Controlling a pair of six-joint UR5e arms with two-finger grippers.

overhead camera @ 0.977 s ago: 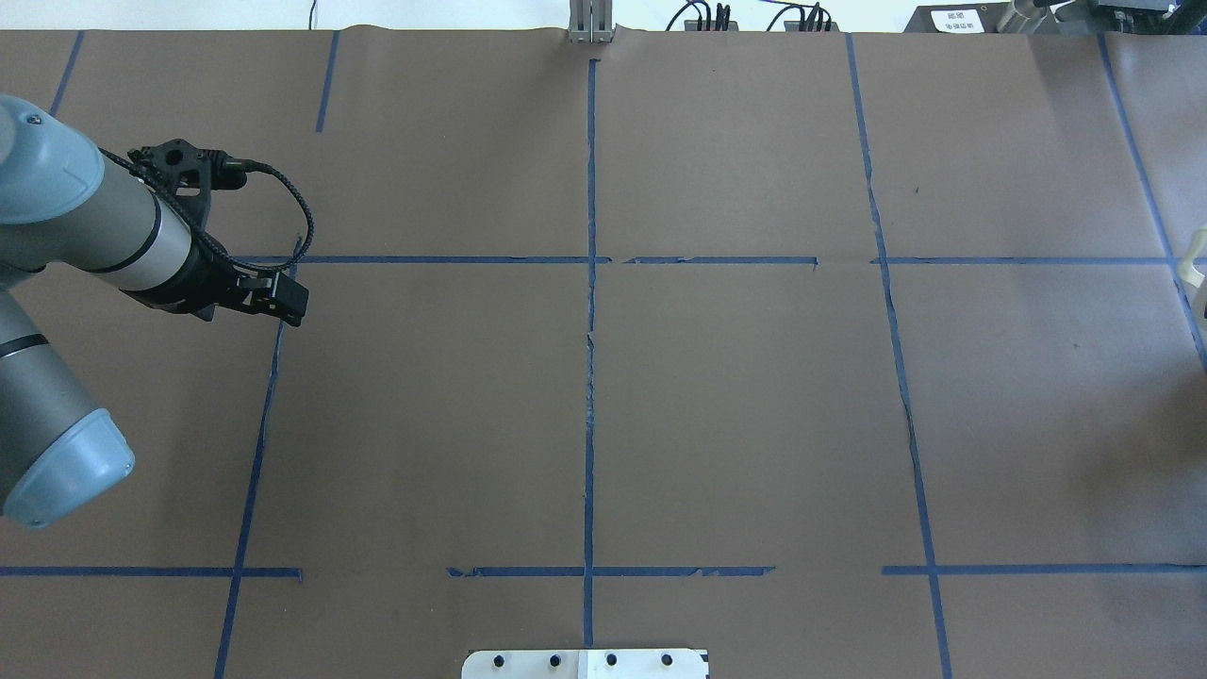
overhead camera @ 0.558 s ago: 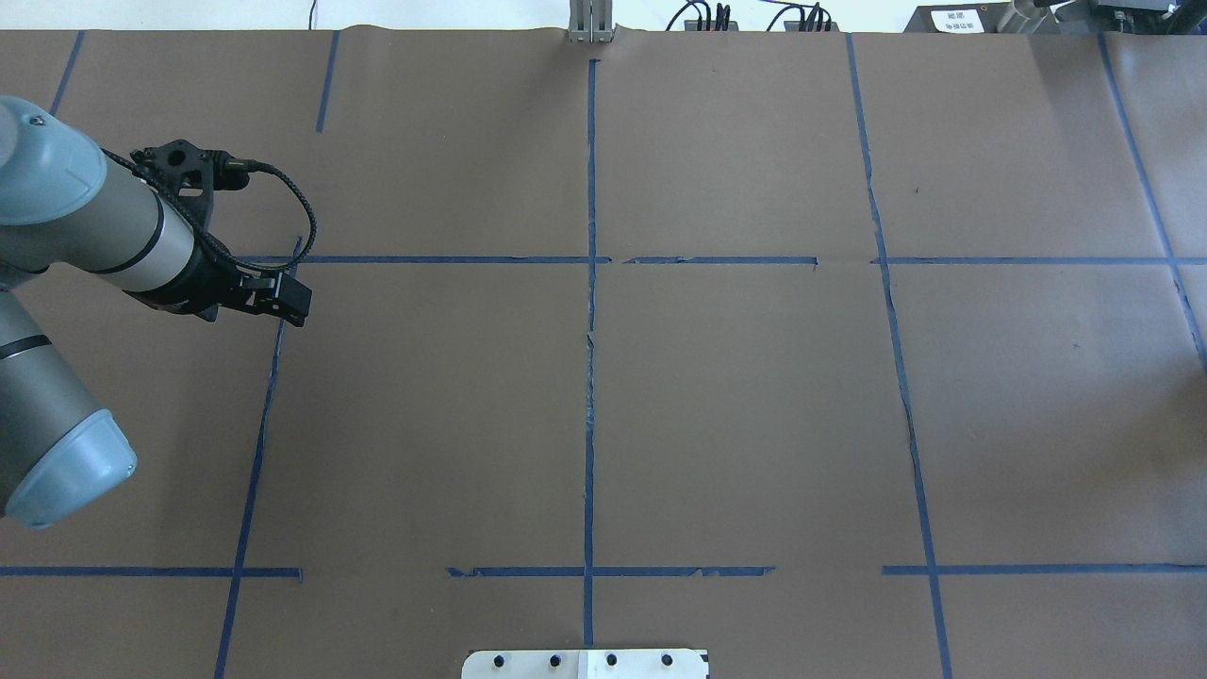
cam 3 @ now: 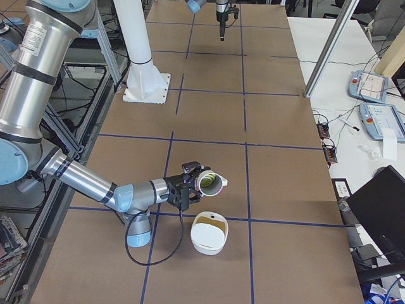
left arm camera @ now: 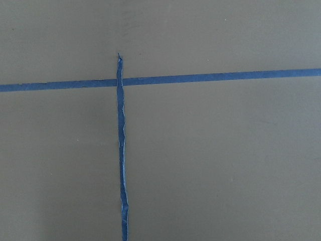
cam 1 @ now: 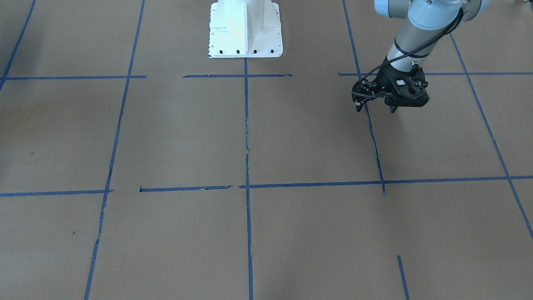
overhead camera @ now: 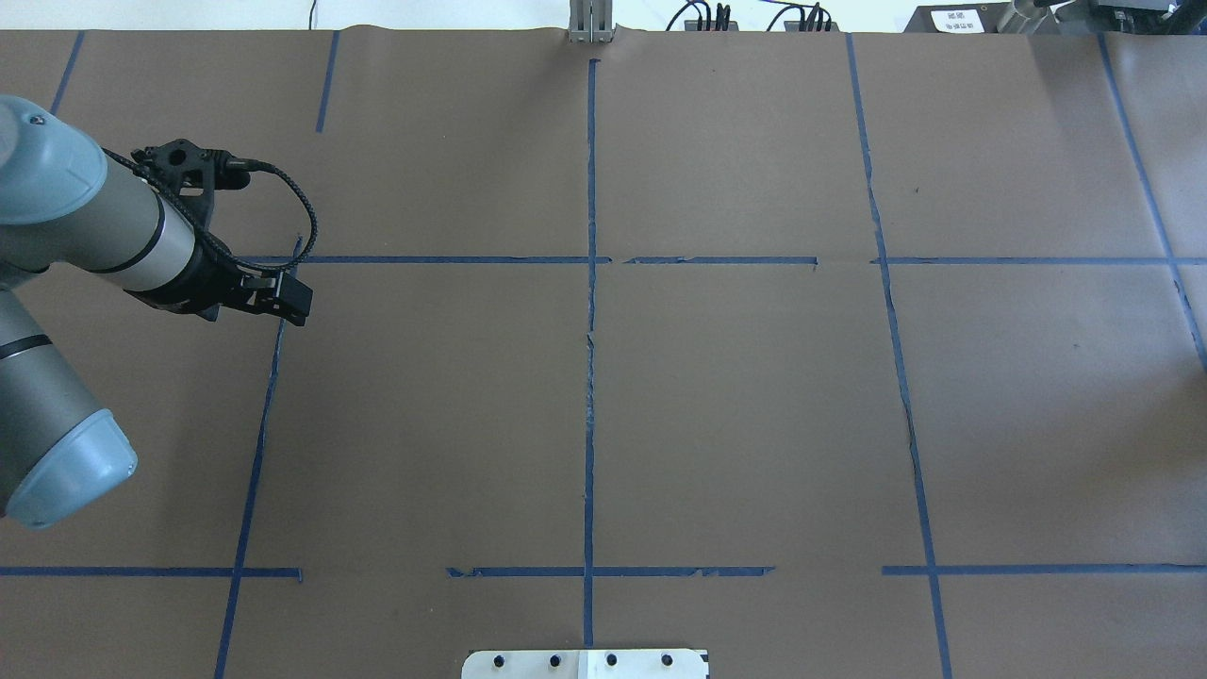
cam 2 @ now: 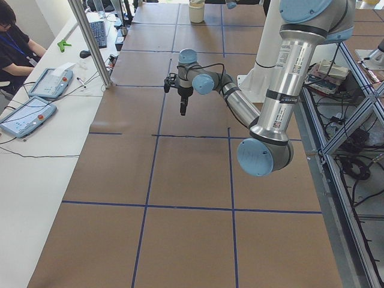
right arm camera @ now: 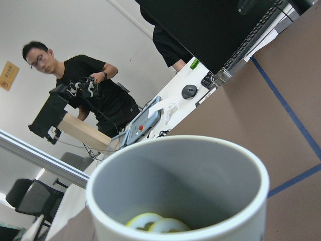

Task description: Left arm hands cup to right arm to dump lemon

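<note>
Right arm raised, fingers seemingly clamped on tilted cup, left fingers apart.

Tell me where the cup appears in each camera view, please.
Exterior front-facing: not in it.
Overhead exterior: not in it.
Exterior left: cannot tell; the table's far end is too small.
Exterior right: the cup is at lower centre, tipped sideways, near a white container.
Left wrist: not in it.
Right wrist: its rim fills the lower half.
Shared landmark: the blue tape lines on the brown table.
</note>
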